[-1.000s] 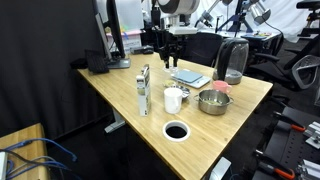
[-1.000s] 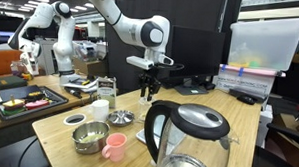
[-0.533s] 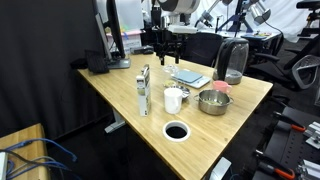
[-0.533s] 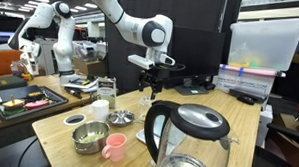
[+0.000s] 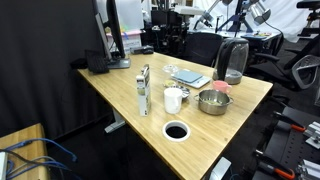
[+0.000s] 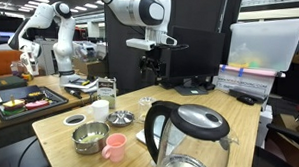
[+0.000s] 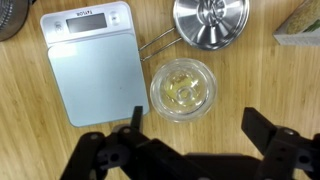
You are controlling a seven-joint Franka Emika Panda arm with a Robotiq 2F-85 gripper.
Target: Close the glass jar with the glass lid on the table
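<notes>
In the wrist view the glass jar (image 7: pixel 183 88) stands on the table (image 7: pixel 255 75), seen from straight above. A clear round glass lid (image 7: pixel 183 84) appears to rest on its mouth. My gripper (image 7: pixel 195 113) hangs above and just beside it, open, with nothing between its dark fingers (image 7: pixel 262 128). In both exterior views the gripper (image 5: pixel 168 40) (image 6: pixel 150 66) is well above the table, and the small jar (image 6: pixel 146 101) sits below it near the far edge.
A grey scale (image 7: pixel 92 55) lies next to the jar and a small metal lid (image 7: pixel 208 22) sits beyond it. A white mug (image 5: pixel 174 99), metal bowl (image 5: pixel 212 101), pink cup (image 5: pixel 222 88), kettle (image 5: pixel 233 60), carton (image 5: pixel 144 90) and white ring (image 5: pixel 176 131) share the table.
The gripper has opened and risen straight up from the jar. The glass piece stays on the jar below.
</notes>
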